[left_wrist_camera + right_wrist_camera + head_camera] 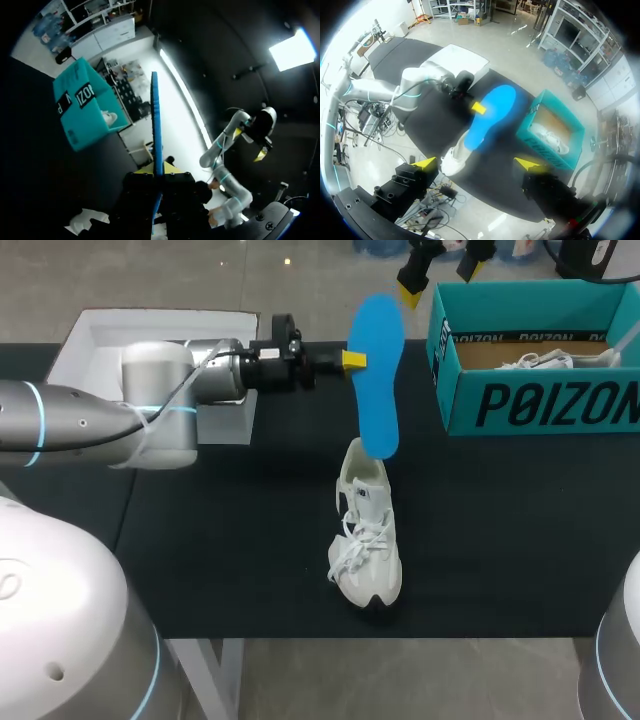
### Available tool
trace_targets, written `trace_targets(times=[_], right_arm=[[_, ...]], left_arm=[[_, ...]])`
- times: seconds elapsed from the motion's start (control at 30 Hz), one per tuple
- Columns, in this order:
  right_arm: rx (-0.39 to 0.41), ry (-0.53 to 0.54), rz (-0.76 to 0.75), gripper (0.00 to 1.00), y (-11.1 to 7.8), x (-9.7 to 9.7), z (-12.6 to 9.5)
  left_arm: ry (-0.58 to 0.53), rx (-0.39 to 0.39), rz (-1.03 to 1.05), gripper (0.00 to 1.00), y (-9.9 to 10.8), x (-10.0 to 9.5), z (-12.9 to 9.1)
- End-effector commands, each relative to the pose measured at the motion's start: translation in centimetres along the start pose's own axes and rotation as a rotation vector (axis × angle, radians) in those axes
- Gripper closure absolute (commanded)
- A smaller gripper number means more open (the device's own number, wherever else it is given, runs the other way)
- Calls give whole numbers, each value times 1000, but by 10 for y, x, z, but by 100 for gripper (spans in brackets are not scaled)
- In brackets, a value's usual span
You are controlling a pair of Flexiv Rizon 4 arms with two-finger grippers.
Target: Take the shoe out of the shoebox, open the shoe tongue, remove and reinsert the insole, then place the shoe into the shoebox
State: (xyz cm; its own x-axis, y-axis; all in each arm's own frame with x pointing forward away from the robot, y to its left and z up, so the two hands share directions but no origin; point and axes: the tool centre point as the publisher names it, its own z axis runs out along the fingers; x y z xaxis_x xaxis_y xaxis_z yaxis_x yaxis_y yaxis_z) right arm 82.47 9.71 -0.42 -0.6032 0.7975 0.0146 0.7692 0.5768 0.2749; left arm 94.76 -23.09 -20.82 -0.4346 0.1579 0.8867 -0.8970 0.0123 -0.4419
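Note:
A white shoe stands on the black table, toe toward the front edge. Its blue insole hangs upright over the heel, with my left gripper shut on the insole's left edge. In the left wrist view the insole shows edge-on between the fingers of the left gripper, and the shoe lies below. The teal shoebox stands open at the back right. My right gripper hangs open and empty, high above the box's left side. From there the right gripper looks down on the insole, shoe and shoebox.
A second white shoe lies inside the shoebox. A white box lid sits at the back left, partly under my left arm. Bare black table surrounds the shoe.

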Motion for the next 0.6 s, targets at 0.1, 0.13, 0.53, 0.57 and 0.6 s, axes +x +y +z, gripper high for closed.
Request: trace_targets(times=[0.1, 0.13, 0.53, 0.57, 0.6], right_arm=[[3, 0, 1, 0, 1, 0, 0], [3, 0, 1, 0, 1, 0, 0], [3, 0, 1, 0, 1, 0, 0], [3, 0, 1, 0, 1, 0, 0], [3, 0, 1, 0, 1, 0, 0]], left_arm=[[10, -14, -26, 100, -5, -11, 1], [8, -14, -32, 100, -6, -11, 1], [-22, 31, -28, 100, -13, -10, 1], [-22, 31, -28, 100, -13, -10, 1], [-22, 31, -28, 100, -13, -10, 1]])
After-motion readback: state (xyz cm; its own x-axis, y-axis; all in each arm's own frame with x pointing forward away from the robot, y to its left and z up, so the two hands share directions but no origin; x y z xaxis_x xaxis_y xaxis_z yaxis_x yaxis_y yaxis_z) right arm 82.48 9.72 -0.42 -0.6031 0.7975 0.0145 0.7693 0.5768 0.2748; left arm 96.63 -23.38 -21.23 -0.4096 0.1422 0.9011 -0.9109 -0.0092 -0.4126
